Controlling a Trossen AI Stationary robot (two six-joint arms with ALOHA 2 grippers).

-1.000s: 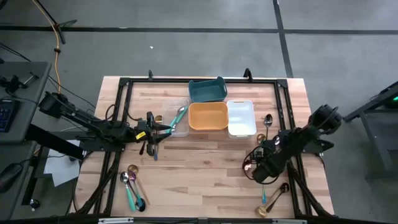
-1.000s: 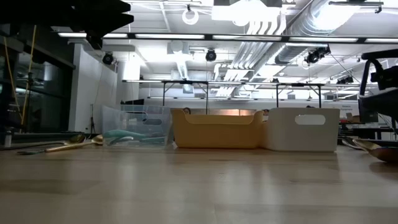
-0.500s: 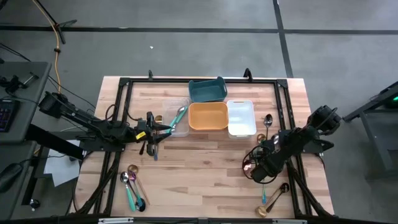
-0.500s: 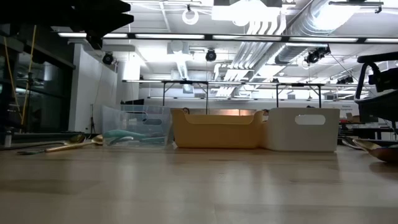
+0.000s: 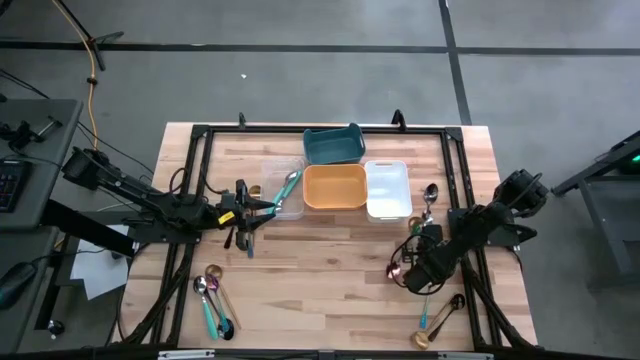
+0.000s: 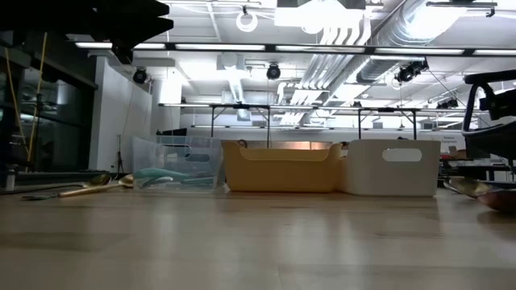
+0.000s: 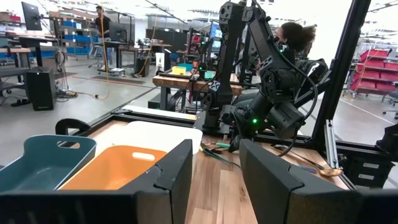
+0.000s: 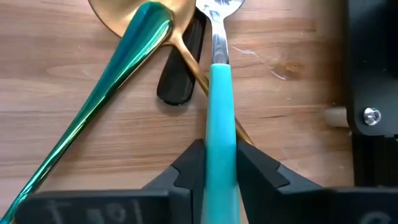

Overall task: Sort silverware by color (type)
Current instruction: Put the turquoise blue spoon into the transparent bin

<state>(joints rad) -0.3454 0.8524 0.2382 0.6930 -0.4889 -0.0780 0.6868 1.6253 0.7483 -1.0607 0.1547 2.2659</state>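
In the right wrist view my right gripper [image 8: 219, 171] is shut on a teal-handled silver spoon [image 8: 217, 37]. The spoon lies over a gold spoon [image 8: 106, 9], beside a green iridescent utensil [image 8: 106, 93] and a black one [image 8: 180, 81] on the wood. From above, this gripper [image 5: 408, 270] is at the table's right side. My left gripper [image 5: 262, 205] hovers open beside the clear tray [image 5: 292, 208], nothing between its fingers [image 7: 180, 180]. A teal spoon [image 5: 288, 187] rests across that tray. My right gripper pinches the spoon's teal handle [image 8: 219, 134] between its two fingers [image 8: 186, 171], one on each long side. The fingers lie along the handle, coming from its free end. The spoon's silver bowl end rests by the other utensils.
A teal tray [image 5: 333, 145], an orange tray [image 5: 335, 187] and a white tray [image 5: 388, 188] stand at the far middle. More silverware lies near left [image 5: 213, 300], near right [image 5: 440, 318] and beside the white tray [image 5: 430, 193]. Black frame rails [image 5: 200, 135] border the table.
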